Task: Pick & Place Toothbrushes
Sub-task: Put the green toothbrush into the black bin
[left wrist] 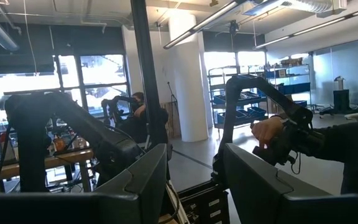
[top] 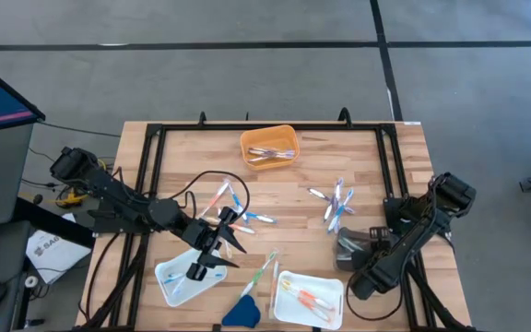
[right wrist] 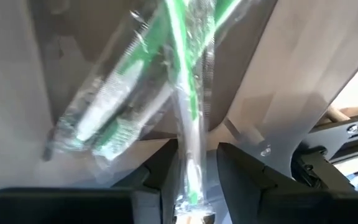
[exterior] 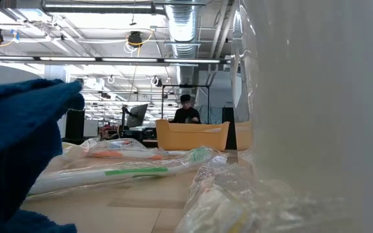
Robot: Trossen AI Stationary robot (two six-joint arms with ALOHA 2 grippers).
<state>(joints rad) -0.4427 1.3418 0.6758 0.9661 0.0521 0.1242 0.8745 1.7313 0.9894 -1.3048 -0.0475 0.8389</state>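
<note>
Over the grey tray (top: 358,247), right end effector (right wrist: 188,163) standing narrowly apart around a wrapped green toothbrush (right wrist: 188,93), left end effector (top: 212,251) hovering wide above the white tray (top: 169,277), tabletop (top: 284,198) scattered with toothbrushes (top: 337,203).

Orange bin (top: 268,146) at table's far edge; white trays (top: 310,299) near front; blue wedge (top: 241,313) between them.

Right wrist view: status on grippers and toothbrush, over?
Right gripper fingers narrowly apart, pinching a wrapped green toothbrush. Left gripper open, empty, by the white tray. Loose toothbrushes wait nearby; nothing blocking.
</note>
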